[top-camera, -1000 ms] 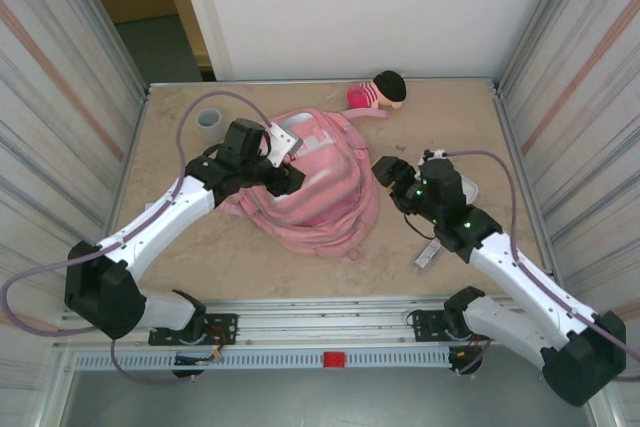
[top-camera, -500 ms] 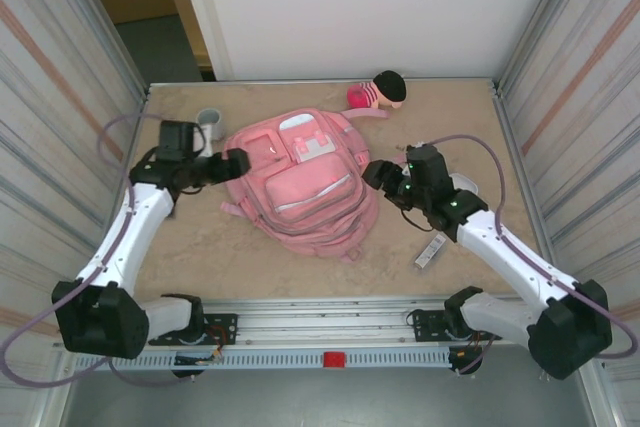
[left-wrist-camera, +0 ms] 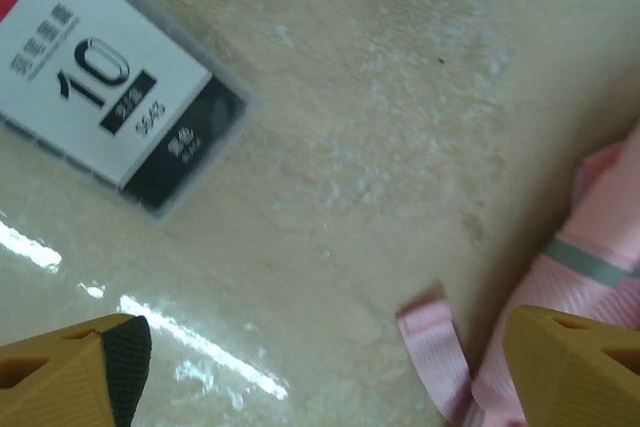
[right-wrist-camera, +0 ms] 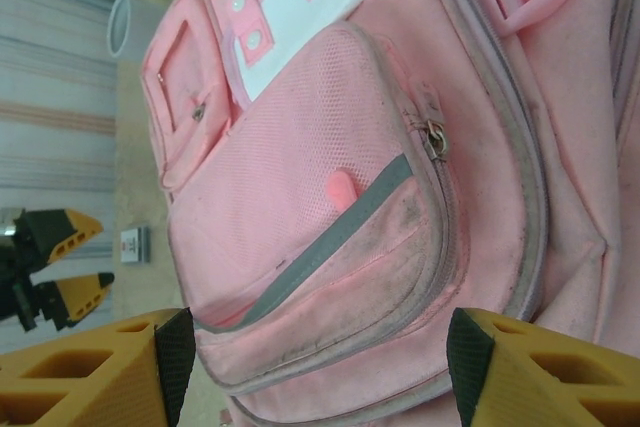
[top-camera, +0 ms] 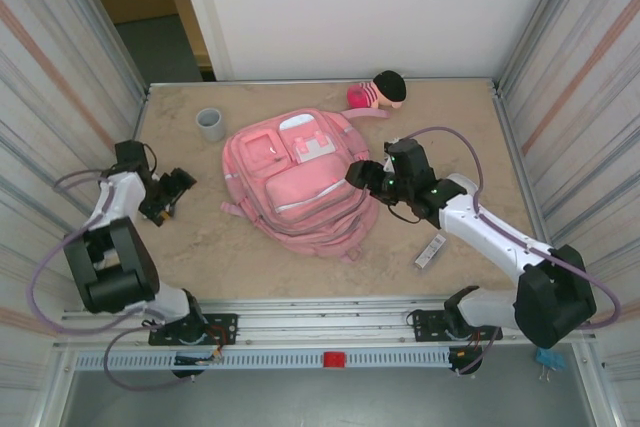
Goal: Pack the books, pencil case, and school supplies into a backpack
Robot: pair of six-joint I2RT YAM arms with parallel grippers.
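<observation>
One pink backpack (top-camera: 300, 192) lies flat in the middle of the table (top-camera: 200, 237), pockets up. Of the two end effectors, the right end effector (top-camera: 360, 175) is at its right edge, jaws spread and empty. The left end effector (top-camera: 172, 192) gapes wide, empty, near one white-labelled plastic box. One grey-white strip (top-camera: 430, 250) lies to the right.

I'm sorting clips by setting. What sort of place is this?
Probably a robot test cell, not a classroom: a table boxed in by panel walls, robot arms bolted to a rail at its near edge, and props laid out: backpack, doll, cup.
</observation>
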